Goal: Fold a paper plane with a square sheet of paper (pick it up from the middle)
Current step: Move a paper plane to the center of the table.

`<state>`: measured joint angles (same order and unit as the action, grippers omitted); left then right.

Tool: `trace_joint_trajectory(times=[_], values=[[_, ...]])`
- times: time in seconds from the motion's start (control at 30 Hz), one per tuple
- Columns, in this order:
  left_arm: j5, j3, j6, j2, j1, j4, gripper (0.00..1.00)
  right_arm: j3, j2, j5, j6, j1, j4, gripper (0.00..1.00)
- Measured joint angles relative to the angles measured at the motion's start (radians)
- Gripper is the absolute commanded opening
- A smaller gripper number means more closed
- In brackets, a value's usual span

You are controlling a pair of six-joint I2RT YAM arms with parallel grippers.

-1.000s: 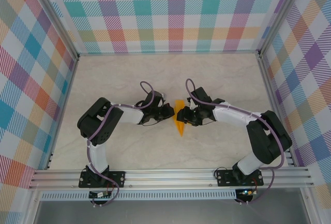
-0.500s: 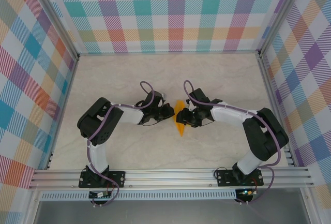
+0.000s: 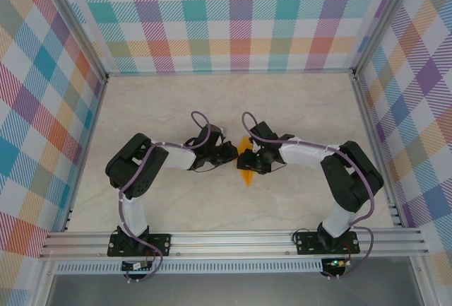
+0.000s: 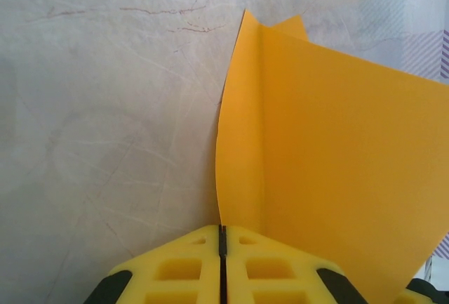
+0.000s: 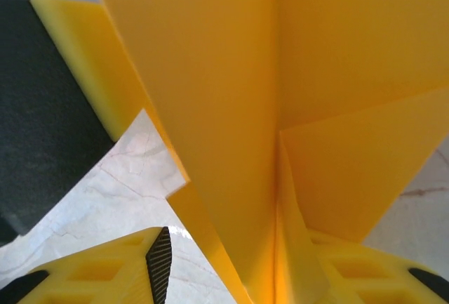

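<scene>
The paper plane (image 3: 246,170) is a slim orange-yellow folded dart at the table's middle, its point toward the near edge. My left gripper (image 3: 234,154) comes at it from the left and is shut on it. In the left wrist view the paper plane (image 4: 330,149) rises out of the closed slit of the left gripper (image 4: 222,231), with a lengthwise crease. My right gripper (image 3: 253,159) faces it from the right. In the right wrist view the paper plane (image 5: 231,107) passes between the parted fingers of the right gripper (image 5: 238,248); table shows between the left finger (image 5: 105,276) and the paper.
The marble-patterned table (image 3: 176,108) is enclosed by plaid walls (image 3: 240,16) at the back and sides. An aluminium rail (image 3: 233,241) runs along the near edge, where both arm bases sit. The left gripper's finger (image 5: 42,100) fills the right wrist view's upper left.
The right arm has swung its forearm and gripper a little left, closer over the paper plane. The left arm and the paper have stayed where they were.
</scene>
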<state>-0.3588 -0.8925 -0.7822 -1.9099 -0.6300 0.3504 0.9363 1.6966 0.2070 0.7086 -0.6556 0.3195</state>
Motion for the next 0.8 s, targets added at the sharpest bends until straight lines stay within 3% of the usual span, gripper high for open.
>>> trace_joint_trajectory(times=[0.23,0.4,0.63,0.8], values=[[-0.003,0.0,0.0,0.002,0.0,0.0,0.13,0.026,0.031,-0.066,-0.002,-0.011,0.033,0.45],[0.013,0.005,0.001,0.029,0.0,-0.033,0.24,0.042,0.038,-0.106,0.007,-0.014,0.057,0.41],[0.14,0.01,0.023,0.158,0.001,-0.196,0.4,0.057,0.042,-0.155,0.024,-0.014,0.088,0.32],[0.225,0.01,0.039,0.232,0.007,-0.29,0.44,0.072,0.05,-0.182,0.036,-0.014,0.113,0.31]])
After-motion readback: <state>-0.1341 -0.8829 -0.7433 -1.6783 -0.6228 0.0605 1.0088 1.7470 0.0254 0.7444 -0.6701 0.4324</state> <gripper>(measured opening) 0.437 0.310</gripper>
